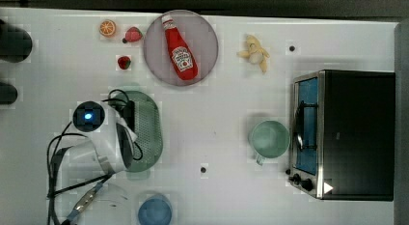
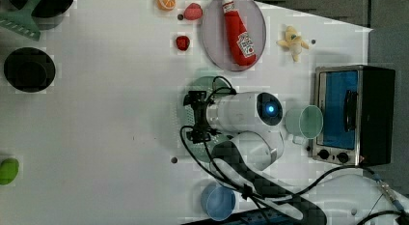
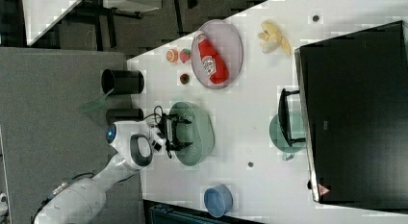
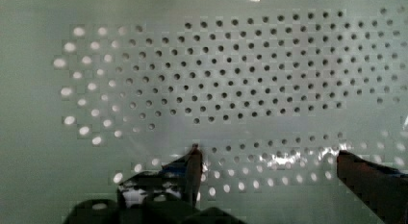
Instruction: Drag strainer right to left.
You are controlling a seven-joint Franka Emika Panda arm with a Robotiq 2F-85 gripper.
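The pale mint-green strainer [image 1: 150,131] lies on the white table, left of centre in the top view, with its oval bowl facing up. My arm covers its left half there. My gripper [image 3: 176,132] reaches down into the strainer [image 3: 198,133] from above. In the wrist view the perforated bowl [image 4: 240,80] is very close, and my gripper [image 4: 267,154] is open. Its two dark fingers [image 4: 190,168] stand wide apart against the holed surface, with nothing clamped between them. In the left view the gripper [image 2: 197,119] sits over the strainer [image 2: 202,84].
A grey plate [image 1: 155,65] with a ketchup bottle [image 1: 179,49] lies just behind the strainer. A mint mug [image 1: 268,138] stands in front of the toaster oven [image 1: 347,133]. A blue bowl [image 1: 154,210], strawberries [image 1: 124,62], an orange slice [image 1: 107,27] and a banana [image 1: 255,52] are around.
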